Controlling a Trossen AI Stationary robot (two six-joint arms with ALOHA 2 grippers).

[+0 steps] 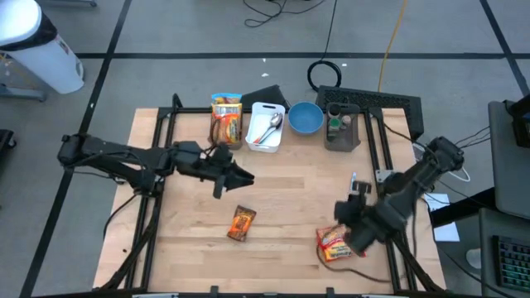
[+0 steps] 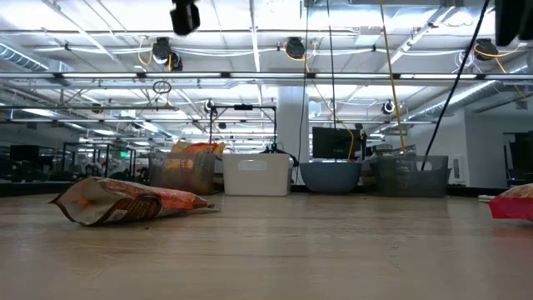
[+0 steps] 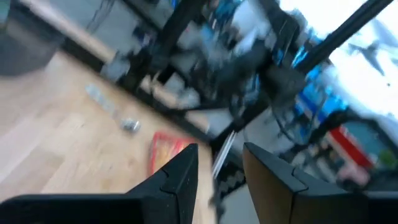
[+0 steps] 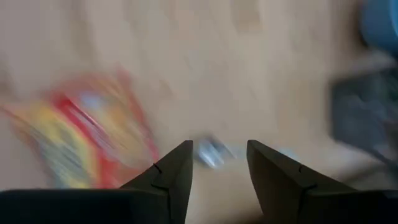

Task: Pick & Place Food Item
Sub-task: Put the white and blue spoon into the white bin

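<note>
My right gripper (image 1: 352, 236) hangs parted and empty just beside the red-and-yellow crinkly snack bag (image 1: 334, 245), at the table's five o'clock. My left gripper (image 1: 240, 176), also parted and empty, waits mid-table. I judge the slick foil could skid sideways.

Light came evenly from rows of ceiling lamps (image 2: 158, 52) in the room behind, bright enough to glare white in the low view, while the wooden table (image 1: 281, 207) from above was softly lit with only faint shadows under the arms. Both wrist views were heavily smeared by motion blur, so that the red snack bag (image 4: 81, 134) was a streak of colour. In the low view the nearest tabletop lay out of focus.
</note>
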